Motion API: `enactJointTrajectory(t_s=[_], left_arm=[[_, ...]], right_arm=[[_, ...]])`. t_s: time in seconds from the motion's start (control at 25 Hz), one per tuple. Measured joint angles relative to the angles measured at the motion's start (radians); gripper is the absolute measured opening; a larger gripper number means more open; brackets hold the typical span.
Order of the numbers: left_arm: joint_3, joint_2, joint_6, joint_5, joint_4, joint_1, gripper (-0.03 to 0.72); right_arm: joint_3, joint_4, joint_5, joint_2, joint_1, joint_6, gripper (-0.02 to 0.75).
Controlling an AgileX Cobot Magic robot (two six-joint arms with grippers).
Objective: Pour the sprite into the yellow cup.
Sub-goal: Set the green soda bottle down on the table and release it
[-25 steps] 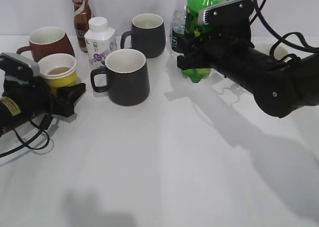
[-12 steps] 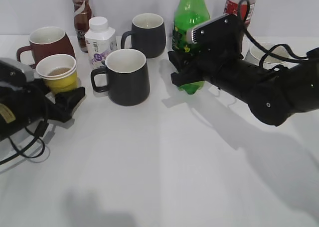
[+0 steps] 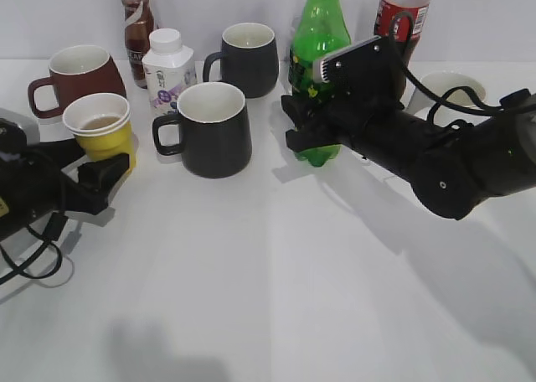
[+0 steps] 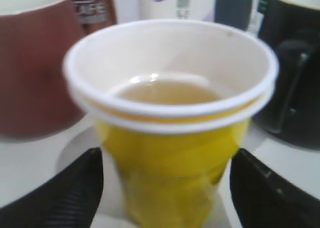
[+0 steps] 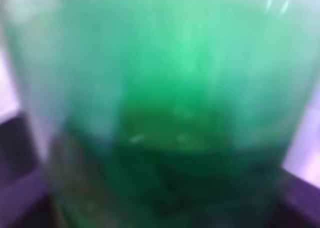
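Observation:
The sprite (image 3: 319, 32), a green bottle, stands upright at the back centre, its base at or just above the table. My right gripper (image 3: 306, 132) is shut on its lower body. In the right wrist view the sprite (image 5: 165, 78) fills the frame, and the gripper (image 5: 165, 208) shows only as dark edges at the bottom corners. The yellow cup (image 3: 102, 132) stands at the left and holds some pale liquid. In the left wrist view the yellow cup (image 4: 170, 153) sits between the fingers of my open left gripper (image 4: 165, 198), with a gap on each side. The left gripper also shows in the exterior view (image 3: 88, 168).
A dark red mug (image 3: 79, 70) stands behind the cup. Two black mugs (image 3: 213, 132) (image 3: 249, 59), a white milk bottle (image 3: 167, 68) and a brown drink bottle (image 3: 136, 18) stand in the middle and back. A cola bottle (image 3: 400, 18) and a white bowl (image 3: 450, 87) are behind my right arm.
My right gripper has brought the sprite from tilted and raised to upright and lower, a little to the left. My left gripper has drawn back from the yellow cup, which stays standing.

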Motion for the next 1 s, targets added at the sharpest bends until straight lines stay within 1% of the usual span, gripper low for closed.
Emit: enactJointTrajectory(t_s=[0.08, 0.16, 0.24, 0.44, 0.56, 0.68, 0.8, 0.92, 1.0], left_arm=[[0.009, -0.001, 0.0, 0.0, -0.005, 0.0, 0.601], [0.021, -0.01, 0.0, 0.001, -0.006, 0.0, 0.601], [0.041, -0.025, 0.0, 0.001, -0.013, 0.0, 0.601], [0.111, -0.07, 0.0, 0.0, -0.101, 0.0, 0.602], [0.157, -0.096, -0.008, 0.0, -0.108, 0.0, 0.602], [0.186, -0.131, -0.089, 0.017, -0.1, 0.0, 0.602], [0.189, -0.182, -0.197, 0.121, -0.045, 0.0, 0.601], [0.191, -0.261, -0.345, 0.252, 0.05, 0.0, 0.597], [0.192, -0.333, -0.43, 0.346, 0.088, 0.0, 0.595]], right_arm=[[0.0, 0.0, 0.002, 0.0, 0.0, 0.015, 0.48], [0.0, 0.001, 0.004, 0.0, 0.0, 0.02, 0.549], [0.0, 0.002, -0.012, 0.0, 0.0, 0.022, 0.582], [0.034, 0.01, -0.021, 0.0, 0.0, 0.027, 0.598], [0.07, 0.032, -0.021, -0.003, 0.0, 0.06, 0.598], [0.113, 0.031, -0.005, -0.035, 0.0, 0.113, 0.597], [0.148, 0.027, 0.064, -0.091, 0.0, 0.145, 0.596], [0.173, 0.019, 0.196, -0.154, 0.0, 0.153, 0.596], [0.177, 0.004, 0.319, -0.201, 0.0, 0.157, 0.595]])
